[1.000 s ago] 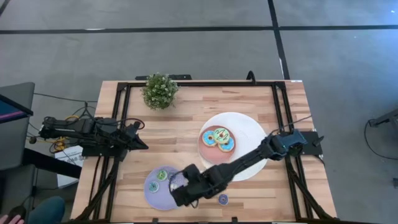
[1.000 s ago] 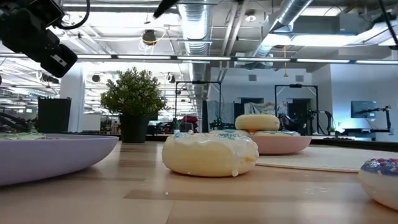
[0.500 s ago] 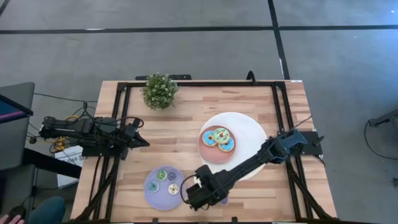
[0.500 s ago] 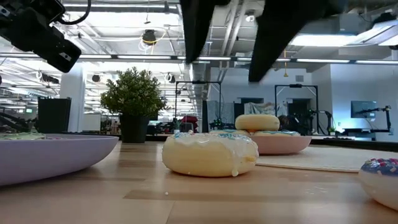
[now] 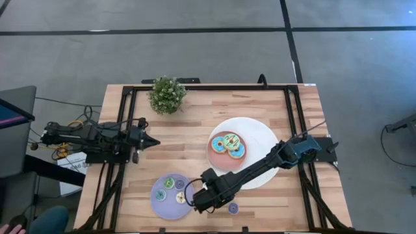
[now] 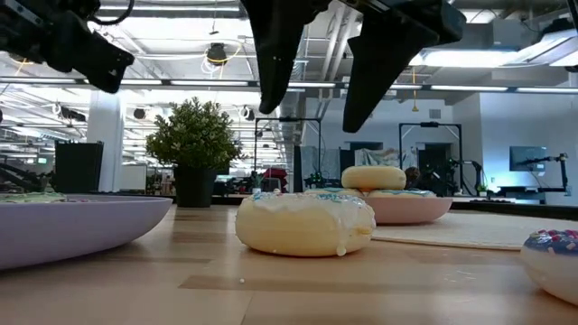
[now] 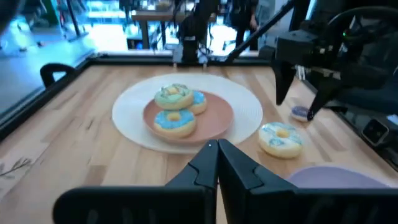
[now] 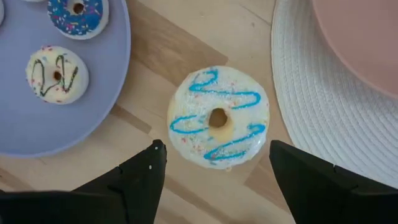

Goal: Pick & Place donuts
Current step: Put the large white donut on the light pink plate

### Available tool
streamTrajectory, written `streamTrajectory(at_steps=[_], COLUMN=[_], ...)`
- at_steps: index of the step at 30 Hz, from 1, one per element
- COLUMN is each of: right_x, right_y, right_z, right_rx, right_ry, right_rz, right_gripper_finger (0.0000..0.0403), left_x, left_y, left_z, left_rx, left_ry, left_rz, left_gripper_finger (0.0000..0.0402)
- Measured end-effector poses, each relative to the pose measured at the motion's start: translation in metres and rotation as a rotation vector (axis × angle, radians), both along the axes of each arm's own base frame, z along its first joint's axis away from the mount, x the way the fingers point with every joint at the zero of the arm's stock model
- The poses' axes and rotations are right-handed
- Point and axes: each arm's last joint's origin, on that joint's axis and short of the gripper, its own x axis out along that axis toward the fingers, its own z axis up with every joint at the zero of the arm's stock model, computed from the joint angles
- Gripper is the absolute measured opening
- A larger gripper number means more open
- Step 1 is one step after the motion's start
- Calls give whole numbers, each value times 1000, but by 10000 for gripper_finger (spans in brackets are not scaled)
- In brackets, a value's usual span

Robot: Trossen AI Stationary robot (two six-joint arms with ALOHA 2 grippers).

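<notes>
My right gripper hangs wide over the white donut beside the lavender plate; I judge descending and closing comes next

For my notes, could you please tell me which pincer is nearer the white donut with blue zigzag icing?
Right. The right pincer hangs open directly above the donut; the left pincer waits shut, far off at the table's left edge.

I see a potted plant at eleven o'clock on the wooden table. A pink plate sits on a white mat toward three o'clock; a lavender plate lies at seven.
</notes>
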Motion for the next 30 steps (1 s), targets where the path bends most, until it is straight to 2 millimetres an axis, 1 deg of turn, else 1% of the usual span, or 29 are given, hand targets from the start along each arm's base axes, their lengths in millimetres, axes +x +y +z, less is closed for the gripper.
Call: streamTrajectory(at_steps=[4, 6, 16, 19, 23, 26, 30], right_x=[-2, -4, -11, -11, -12, -12, -10], right_y=[2, 4, 14, 13, 12, 8, 1], right_z=[0, 0, -1, -1, 0, 3, 5], right_rx=[10, 29, 85, 102, 104, 107, 103], right_ry=[21, 35, 77, 89, 98, 98, 104], right_rz=[6, 12, 7, 6, -40, -89, -108], right_gripper_finger=[276, 276, 276, 276, 276, 276, 276], left_x=[7, 8, -2, -1, 0, 0, 0], left_y=[0, 0, 3, 2, 0, -1, -1], left_z=[-19, -24, -36, -39, -42, -42, -43], left_rx=[-5, -4, 49, 53, 54, 44, 18], left_ry=[-72, -85, -192, -204, -222, -221, -215], left_rz=[20, 41, 92, 68, -22, -27, -23], left_gripper_finger=[0, 0, 0, 0, 0, 0, 0])
